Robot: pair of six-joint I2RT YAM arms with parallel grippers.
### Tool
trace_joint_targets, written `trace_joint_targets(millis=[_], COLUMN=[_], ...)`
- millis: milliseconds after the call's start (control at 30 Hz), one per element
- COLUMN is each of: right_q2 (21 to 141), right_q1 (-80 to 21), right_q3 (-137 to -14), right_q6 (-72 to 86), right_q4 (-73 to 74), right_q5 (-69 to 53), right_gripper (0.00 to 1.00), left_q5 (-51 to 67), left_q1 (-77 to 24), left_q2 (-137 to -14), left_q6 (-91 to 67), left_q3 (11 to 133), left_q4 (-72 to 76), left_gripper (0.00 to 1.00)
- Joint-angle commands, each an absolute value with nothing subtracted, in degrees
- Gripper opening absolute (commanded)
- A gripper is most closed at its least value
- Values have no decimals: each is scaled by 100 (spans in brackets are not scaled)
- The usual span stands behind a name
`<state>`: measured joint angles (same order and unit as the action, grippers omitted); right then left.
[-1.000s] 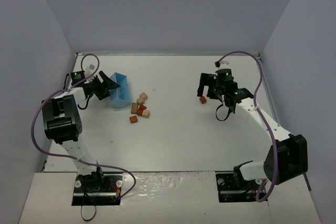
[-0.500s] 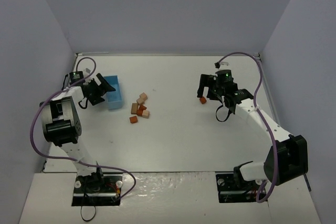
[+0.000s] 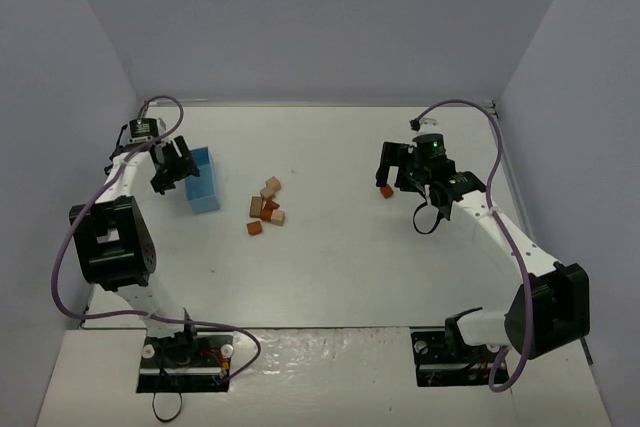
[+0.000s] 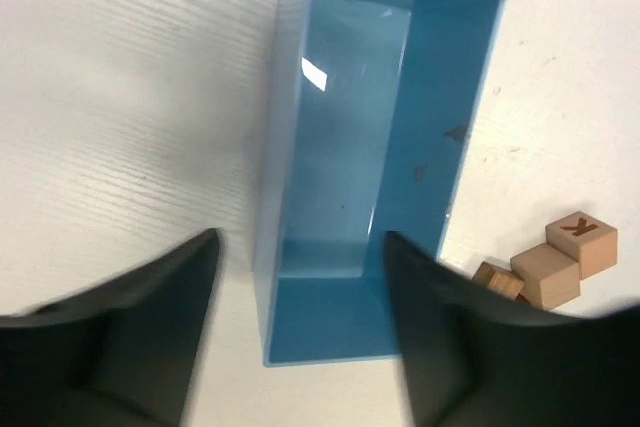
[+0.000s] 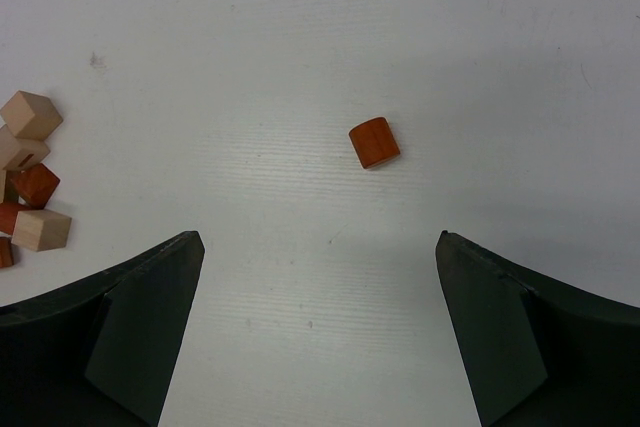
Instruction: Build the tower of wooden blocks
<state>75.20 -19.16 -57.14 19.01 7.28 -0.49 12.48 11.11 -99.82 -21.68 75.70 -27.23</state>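
Observation:
Several tiny wooden blocks (image 3: 266, 207), tan and reddish-brown, lie loose in a cluster at mid-table; none is stacked. Two tan ones (image 4: 560, 262) show at the edge of the left wrist view. One reddish block (image 3: 385, 191) lies alone to the right, seen as (image 5: 374, 142), just ahead of my right gripper (image 5: 318, 237). That gripper (image 3: 390, 175) is wide open and empty. My left gripper (image 3: 172, 169) hovers at the light-blue box (image 3: 201, 182). Its jaws (image 4: 300, 235) stand apart astride the box's left wall (image 4: 268, 197), blurred, with a gap showing.
The light-blue box (image 4: 380, 147) lies open side up, with nothing inside, at the table's left. The grey side walls close in the table on the left, right and back. Purple cables loop from both arms.
The left arm swung left and carried the tilted blue box away from the blocks; the box now lies flat on the table. The right arm and the blocks have not moved.

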Motion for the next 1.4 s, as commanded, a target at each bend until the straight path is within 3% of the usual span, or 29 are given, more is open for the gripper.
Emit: trace_joint_targets(millis=[0,133,233,500,700,900,1000,1133,1267,1367], right_q2=[7301,7289,7295,7453,7567,7678,7933,8404,9115,9730], right_q1=[-1890,-1890,-1890,-1890,-1890,-1938,-2218,-3180,-3542,-3872], right_q3=[-5741,-5762,-5810,-6090,-6318,-6690,-7012,-7484,-7958,-8210], right_q6=[1847,1863,1846,1802,1811,1507,1200,568,422,-24], right_q4=[592,627,650,729,756,752,743,747,729,706], right_q5=[-73,-24,-17,264,351,116,-165,414,167,80], right_gripper=[100,100,100,100,100,100,100,100,100,91], left_q5=[798,548,342,-123,-11,306,439,534,580,658], left_q1=[884,786,782,1089,1178,1140,1039,717,324,166], left_q2=[-10113,-10481,-10696,-11577,-12321,-11940,-11360,-10211,-9073,-8298], left_q6=[-1992,-1966,-1951,-1775,-1792,-1861,-1771,-1605,-1574,-1543], left_q3=[7976,8381,8632,10353,11508,11454,11150,10376,9207,8414], left_q4=[-2988,-3136,-3164,-3577,-3849,-3827,-3811,-3780,-3580,-3557], left_gripper=[46,28,0,0,26,60,69,80,83,91])
